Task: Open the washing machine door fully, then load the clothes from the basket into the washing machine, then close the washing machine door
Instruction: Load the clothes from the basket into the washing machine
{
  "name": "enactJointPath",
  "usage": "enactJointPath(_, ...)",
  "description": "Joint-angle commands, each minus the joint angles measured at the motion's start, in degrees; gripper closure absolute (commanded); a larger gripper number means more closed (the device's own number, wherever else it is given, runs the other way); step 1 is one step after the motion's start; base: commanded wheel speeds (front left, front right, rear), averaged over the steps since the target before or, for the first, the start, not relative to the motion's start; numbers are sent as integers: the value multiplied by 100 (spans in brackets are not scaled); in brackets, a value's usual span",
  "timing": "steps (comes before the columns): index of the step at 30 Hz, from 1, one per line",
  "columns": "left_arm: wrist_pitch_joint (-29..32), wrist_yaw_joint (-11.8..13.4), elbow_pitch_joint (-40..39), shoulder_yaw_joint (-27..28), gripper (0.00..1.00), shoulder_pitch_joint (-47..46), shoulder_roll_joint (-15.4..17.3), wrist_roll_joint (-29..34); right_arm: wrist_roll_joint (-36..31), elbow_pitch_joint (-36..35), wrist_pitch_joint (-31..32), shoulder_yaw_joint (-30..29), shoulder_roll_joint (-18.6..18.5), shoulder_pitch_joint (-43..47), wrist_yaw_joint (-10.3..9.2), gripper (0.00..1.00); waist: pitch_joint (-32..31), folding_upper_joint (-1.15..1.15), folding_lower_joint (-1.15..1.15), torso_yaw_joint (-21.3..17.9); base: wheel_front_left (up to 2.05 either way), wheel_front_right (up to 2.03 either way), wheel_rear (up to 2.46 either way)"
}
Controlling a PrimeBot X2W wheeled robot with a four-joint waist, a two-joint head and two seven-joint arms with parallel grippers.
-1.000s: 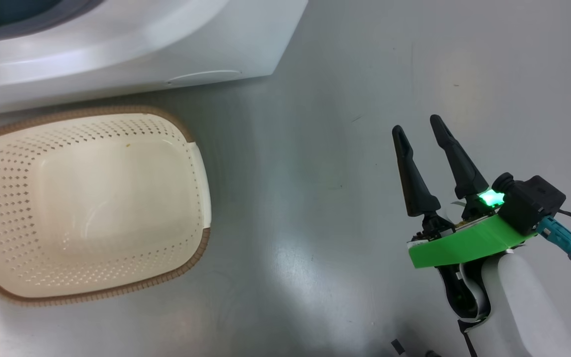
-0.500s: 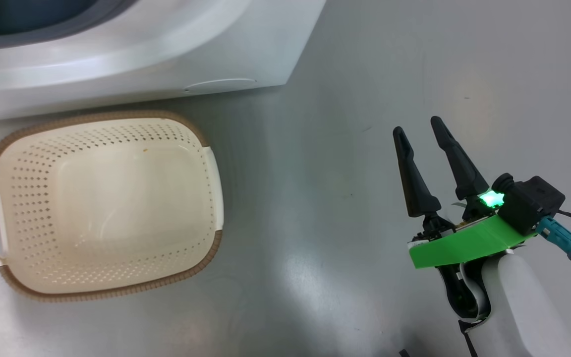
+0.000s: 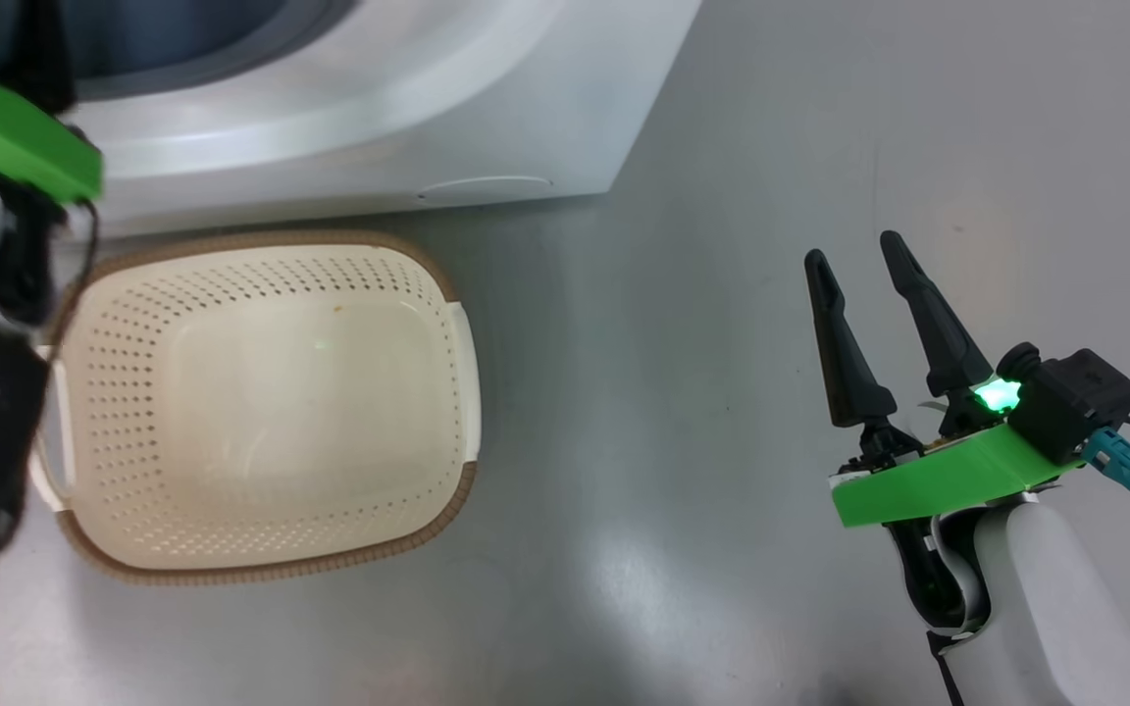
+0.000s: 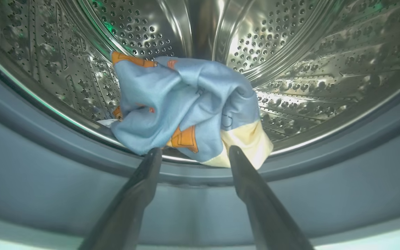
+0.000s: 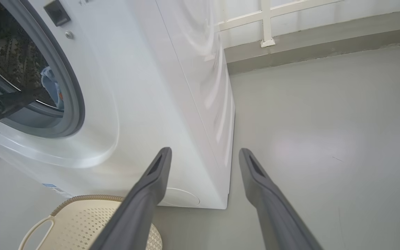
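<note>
Soft, light and floppy by the look of them, the clothes [image 4: 186, 107] lie bunched inside the washing machine [image 5: 172, 104] just past its seal [image 4: 47, 156], best pinched at a thick fold, and both the left gripper [image 4: 194, 152] and right gripper [image 3: 851, 247] have fingers spread, holding nothing.

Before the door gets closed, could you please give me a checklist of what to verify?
1. Basket emptied: ok.
2. Clothes fully inside the drum: not ok, a cream corner overhangs the rubber seal.
3. Left gripper released: ok, open.
4. Left gripper withdrawn from the opening: not ok, it sits at the seal.
5. Right gripper free: ok, open and empty above the floor.
6. Door swing path clear: not ok, the left gripper is in the way.
</note>
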Motion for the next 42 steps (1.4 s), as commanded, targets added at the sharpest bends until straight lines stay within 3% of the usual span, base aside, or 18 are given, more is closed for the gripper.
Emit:
enactJointPath(1, -19, -9, -159, 198, 0, 128, 214, 117, -54, -105, -67, 108, -7, 209, 16, 0, -94, 0, 0, 75, 0, 0, 0)
enactJointPath(9, -19, -9, -635, 1128, 0, 1065, -211, 726, -32, -57, -67, 2, -95, 385, 16, 0, -430, 0, 0, 286, 0, 0, 0)
enactJointPath(20, -19, -9, -1405, 1884, 0, 2386, -592, 1618, 37, 18, -67, -139, -232, 730, 16, 0, -945, 0, 0, 463, 0, 0, 0)
enactJointPath(28, -19, -9, -1909, 2166, 0, 3379, -728, 2125, 107, 75, -67, -193, -364, 1083, 16, 0, -1444, 0, 0, 526, 0, 0, 0)
enactJointPath(42, -19, -9, -2478, 2536, 0, 4806, -849, 2447, 254, 129, -67, -312, -574, 1725, 16, 0, -2265, 0, 0, 574, 0, 0, 0)
